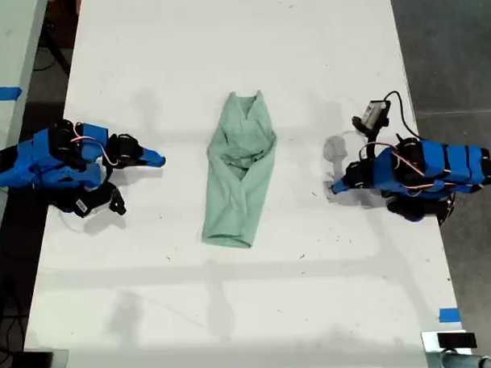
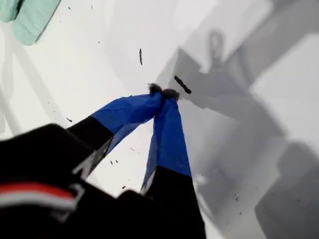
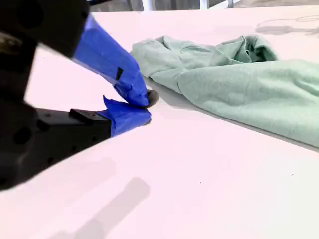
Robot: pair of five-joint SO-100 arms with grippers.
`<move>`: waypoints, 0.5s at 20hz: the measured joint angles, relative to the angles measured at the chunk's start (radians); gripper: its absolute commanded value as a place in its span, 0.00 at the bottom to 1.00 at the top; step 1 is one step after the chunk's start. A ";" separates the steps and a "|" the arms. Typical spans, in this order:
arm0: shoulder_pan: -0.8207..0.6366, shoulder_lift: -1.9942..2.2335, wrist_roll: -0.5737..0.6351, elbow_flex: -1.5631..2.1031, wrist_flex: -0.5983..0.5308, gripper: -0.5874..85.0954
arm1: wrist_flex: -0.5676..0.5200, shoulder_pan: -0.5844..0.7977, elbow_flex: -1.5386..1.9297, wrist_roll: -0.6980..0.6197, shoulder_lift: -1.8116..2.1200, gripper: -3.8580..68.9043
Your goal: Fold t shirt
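The t shirt (image 1: 242,171) is laid in the middle of the white table (image 1: 234,313), drawn into a long narrow strip with its sides already lapped over one another, the collar end turned toward the exterior view's top and the hem toward its bottom; wrinkles are seen along its length. Both arms are parked low on the table, one at each side of the cloth and well apart from it, which is judged to leave the garment free for inspection or for a final crosswise fold. My first gripper (image 2: 163,92) is seen with its blue tips pressed together over bare table, nothing held, and only a corner of the cloth is caught in its wrist view. My second gripper (image 3: 144,108) is likewise closed and empty, its tips near the cloth's edge but not touching it. The right arm in the exterior view belongs to my first gripper, the left arm to my second. The lengthwise folding is judged done; a fold end to end would remain
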 measured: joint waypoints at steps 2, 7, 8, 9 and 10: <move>0.000 0.000 0.000 0.000 0.000 0.01 | 0.000 0.000 0.000 0.003 0.000 0.05; 0.000 0.000 0.000 0.000 -0.003 0.01 | 0.000 -0.003 0.000 0.003 0.000 0.05; 0.000 0.000 0.000 0.002 -0.003 0.01 | 0.000 -0.003 0.000 0.003 0.000 0.05; 0.000 0.000 0.000 0.002 -0.003 0.01 | 0.000 -0.003 0.000 0.005 0.000 0.05; 0.000 0.000 0.000 0.002 -0.003 0.01 | 0.000 -0.003 0.000 0.006 0.000 0.05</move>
